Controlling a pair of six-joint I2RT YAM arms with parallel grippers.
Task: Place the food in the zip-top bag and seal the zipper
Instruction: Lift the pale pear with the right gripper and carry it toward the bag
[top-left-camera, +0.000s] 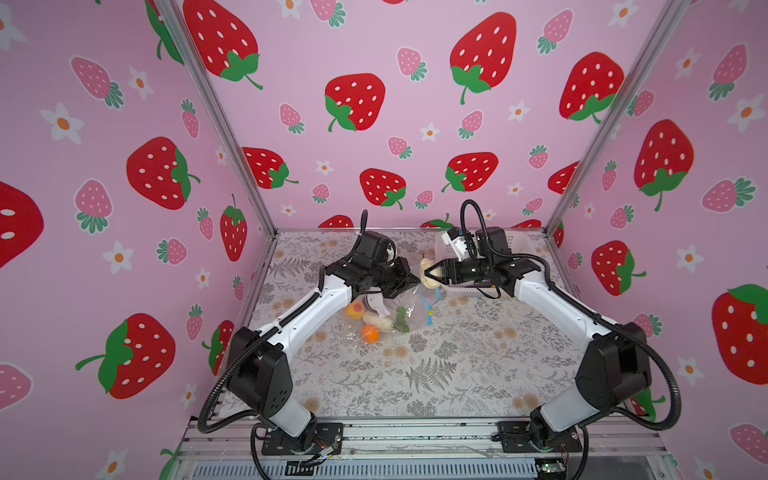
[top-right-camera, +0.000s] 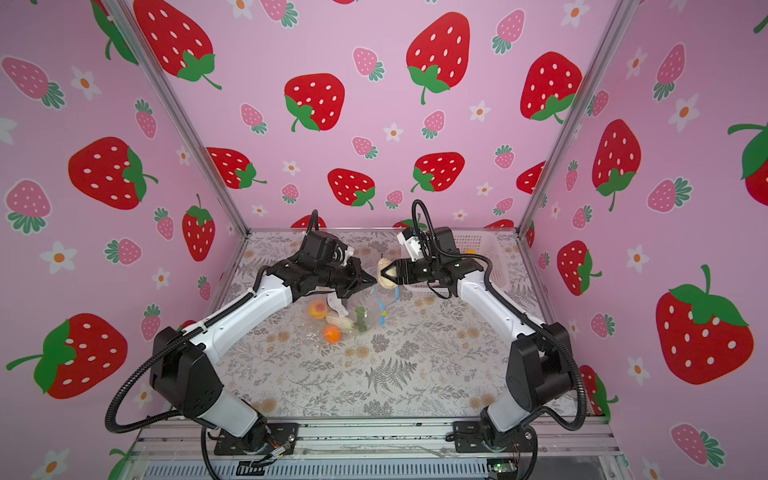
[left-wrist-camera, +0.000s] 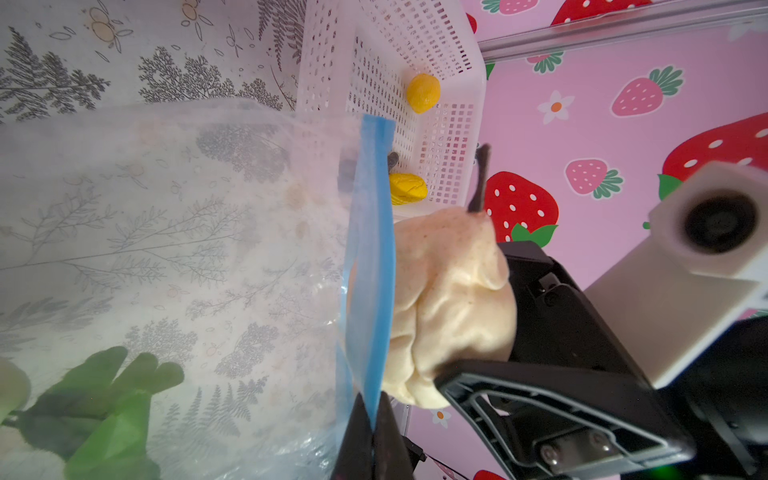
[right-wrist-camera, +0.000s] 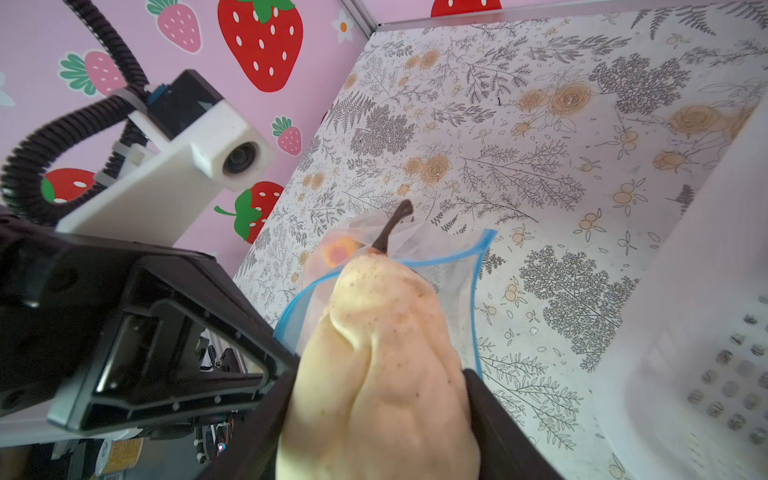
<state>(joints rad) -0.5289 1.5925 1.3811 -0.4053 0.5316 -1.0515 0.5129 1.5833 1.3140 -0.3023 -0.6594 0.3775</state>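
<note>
- i see the zip-top bag (top-left-camera: 411, 305) clear, crinkled, mouth raised and open.
- zipper (left-wrist-camera: 370, 257): blue strip, unsealed.
- peach (top-left-camera: 355, 309), radish (top-left-camera: 378, 322), orange (top-left-camera: 370, 333) lie inside.
- i note a pale, dark-stemmed pear (right-wrist-camera: 374, 353) at the mouth.

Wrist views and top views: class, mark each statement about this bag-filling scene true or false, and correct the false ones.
1. The right fingers hold a pear. True.
2. The zip-top bag is sealed. False: its mouth gapes open in front of the pear.
3. The left fingers pinch the blue zipper. True.
4. The peach lies in the white basket. False: it is inside the bag.
5. The basket is empty. False: two yellow pieces lie in it.
</note>
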